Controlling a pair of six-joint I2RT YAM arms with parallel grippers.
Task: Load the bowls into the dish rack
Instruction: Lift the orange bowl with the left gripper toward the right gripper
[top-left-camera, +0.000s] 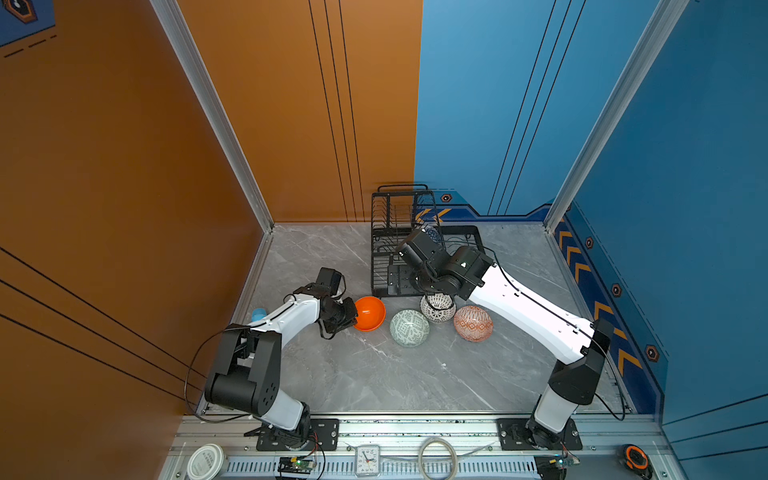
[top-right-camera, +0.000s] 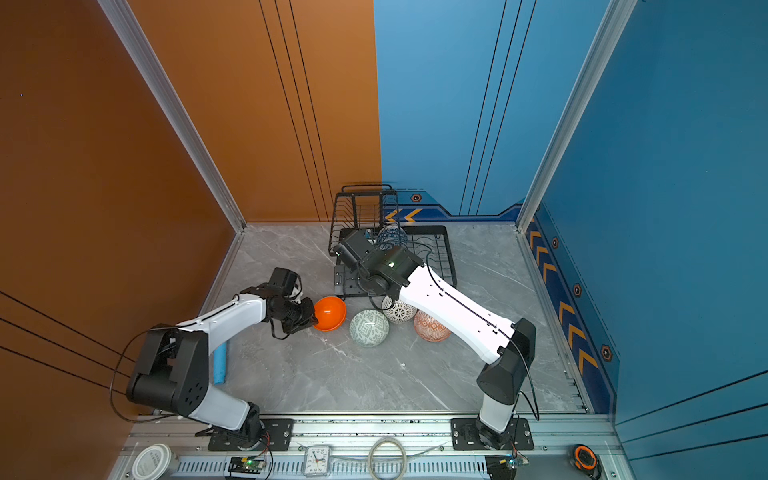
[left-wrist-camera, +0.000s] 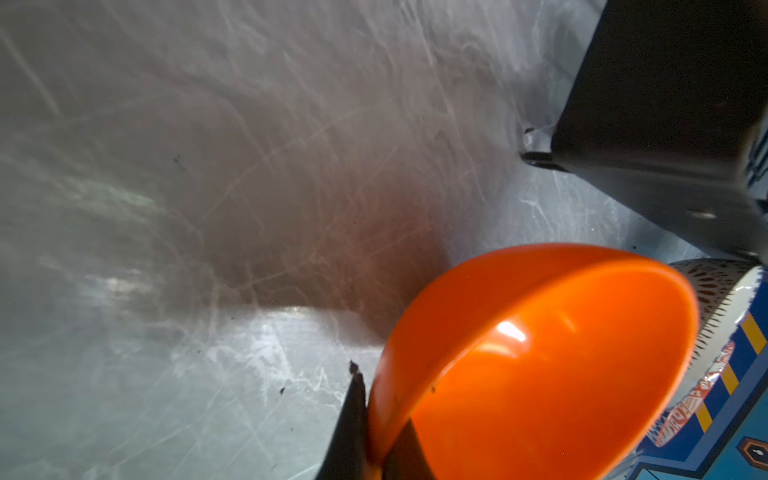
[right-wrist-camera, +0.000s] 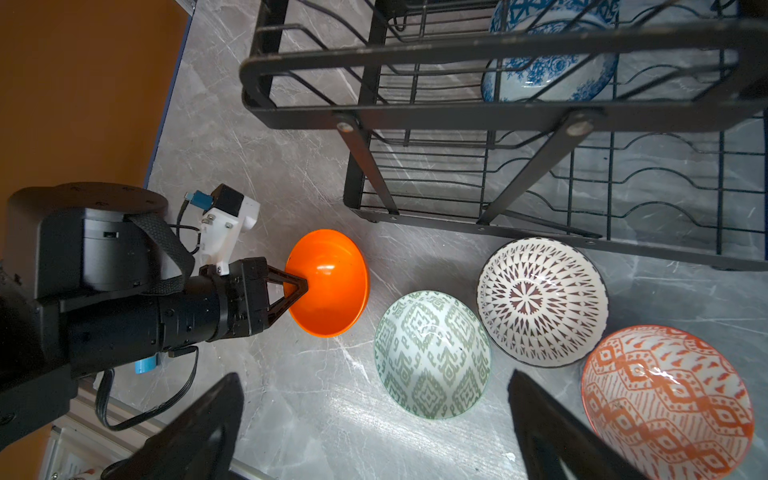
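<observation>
The left jaws are clamped on the rim of the tilted orange bowl (right-wrist-camera: 328, 282), near the dish rack's (right-wrist-camera: 457, 112) front corner. The right jaws stand apart, empty, above the green bowl (right-wrist-camera: 432, 355). The lattice bowl (right-wrist-camera: 542, 301) and diamond bowl (right-wrist-camera: 667, 401) sit beside it along the rack's front edge, two blue bowls (right-wrist-camera: 548, 79) stand inside the rack, and open bench (right-wrist-camera: 316, 415) lies nearer the arms.

The front half of the desk (top-left-camera: 374, 374) lay bare, wide enough for either arm. Just before the dish rack (right-wrist-camera: 457, 116) four bowls crowded in a row with slim gaps: orange bowl (top-left-camera: 369, 313), green bowl (top-left-camera: 409, 327), lattice bowl (top-left-camera: 437, 309) and diamond bowl (top-left-camera: 473, 323). The left gripper (right-wrist-camera: 303, 287), jaws pinched on the orange bowl's rim, blocked that end. The right arm (top-left-camera: 528, 307) hung over the lattice bowl and the rack's front edge. Open desk lay on both sides of the rack.
</observation>
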